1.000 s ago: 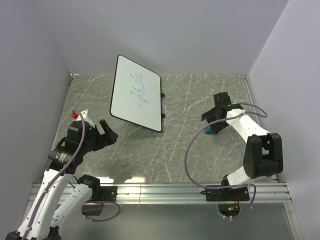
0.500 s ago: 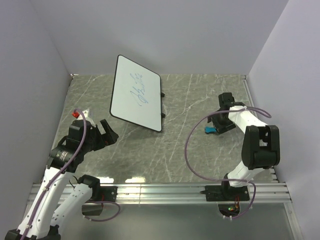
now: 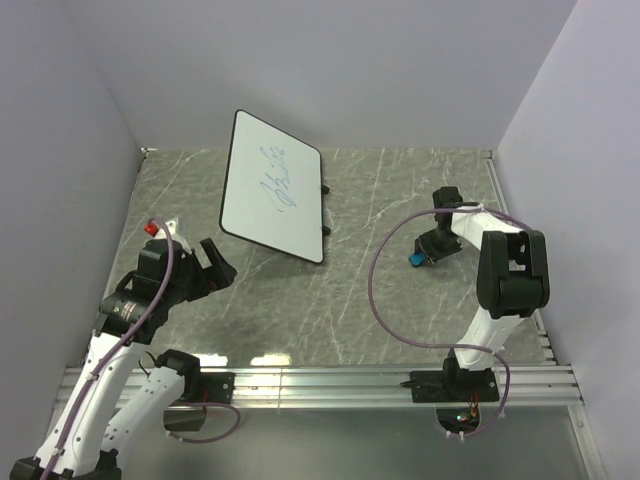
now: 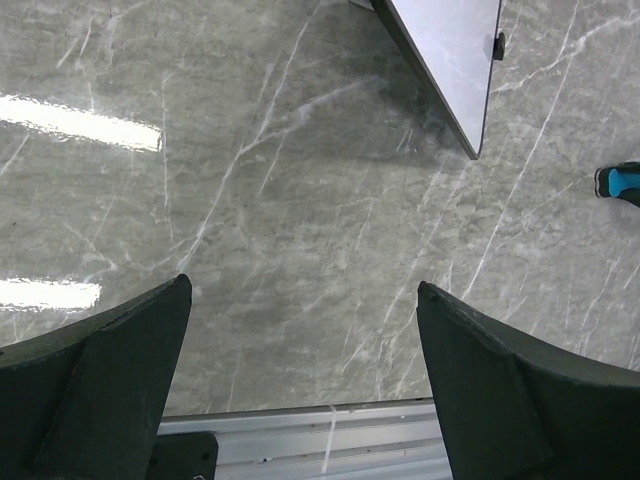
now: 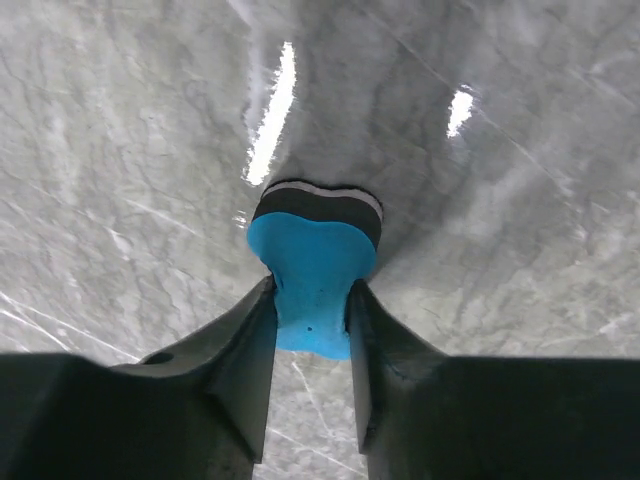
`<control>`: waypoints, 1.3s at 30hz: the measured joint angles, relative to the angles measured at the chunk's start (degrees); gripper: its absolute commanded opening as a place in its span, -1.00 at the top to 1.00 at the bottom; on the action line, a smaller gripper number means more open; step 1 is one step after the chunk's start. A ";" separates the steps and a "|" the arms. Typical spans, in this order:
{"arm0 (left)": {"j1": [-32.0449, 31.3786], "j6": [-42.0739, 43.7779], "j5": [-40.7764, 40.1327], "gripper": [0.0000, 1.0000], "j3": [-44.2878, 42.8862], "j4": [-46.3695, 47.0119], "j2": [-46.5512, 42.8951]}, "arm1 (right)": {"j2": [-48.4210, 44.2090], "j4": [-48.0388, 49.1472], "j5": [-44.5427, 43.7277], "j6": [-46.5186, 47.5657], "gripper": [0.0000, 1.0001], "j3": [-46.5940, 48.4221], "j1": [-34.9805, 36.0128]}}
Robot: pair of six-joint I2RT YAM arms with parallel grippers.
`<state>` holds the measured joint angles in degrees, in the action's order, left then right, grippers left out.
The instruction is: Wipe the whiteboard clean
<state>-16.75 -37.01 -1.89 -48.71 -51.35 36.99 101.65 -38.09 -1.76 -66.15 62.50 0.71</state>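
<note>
The whiteboard [image 3: 268, 187] leans at the back left of the table, white with a black frame and blue scribbles; its lower corner [image 4: 450, 60] shows in the left wrist view. A small blue eraser [image 5: 312, 265] with a dark felt base rests on the marble at the right [image 3: 415, 259]. My right gripper [image 5: 311, 300] is shut on the eraser, its jaws squeezing the blue foam at the waist [image 3: 432, 249]. My left gripper [image 4: 305, 300] hovers open over bare marble near the front left [image 3: 207, 268], close to the board.
Grey walls close in the left, back and right sides. A metal rail [image 3: 320, 380] runs along the near edge. Purple cables [image 3: 375, 300] loop beside each arm. The eraser shows at the far right edge [image 4: 622, 181] of the left wrist view.
My right gripper has dropped down over the eraser and closed on it. The left arm and the whiteboard have stayed put.
</note>
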 measured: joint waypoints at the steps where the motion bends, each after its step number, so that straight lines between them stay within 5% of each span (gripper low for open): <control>1: 0.00 -0.07 -0.11 -0.99 0.00 0.00 0.00 | 0.26 -0.13 0.07 0.11 0.54 0.35 0.00; 5: 0.00 -0.13 -0.94 -0.99 0.00 -0.02 0.20 | 0.98 -0.33 0.15 1.42 1.00 1.40 0.00; 13: 0.00 2.14 -0.92 -0.99 -3.02 0.87 6.67 | 1.14 -0.44 6.47 7.21 1.00 4.15 0.28; 26: 5.97 13.84 8.31 -0.87 -47.84 12.46 45.62 | 4.63 -1.92 24.98 16.76 1.00 29.49 7.91; 31: 12.00 13.57 17.31 -0.47 -50.82 17.18 57.83 | 5.05 -2.49 30.53 17.53 1.00 33.27 10.80; 39: 15.54 11.69 24.48 -0.34 -46.97 21.07 65.64 | 19.08 -6.75 40.81 19.71 1.00 55.30 15.80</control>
<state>-1.21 -25.32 22.59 -95.68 -30.28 102.63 120.73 -44.84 39.05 -46.44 117.80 16.51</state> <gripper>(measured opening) 0.673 0.379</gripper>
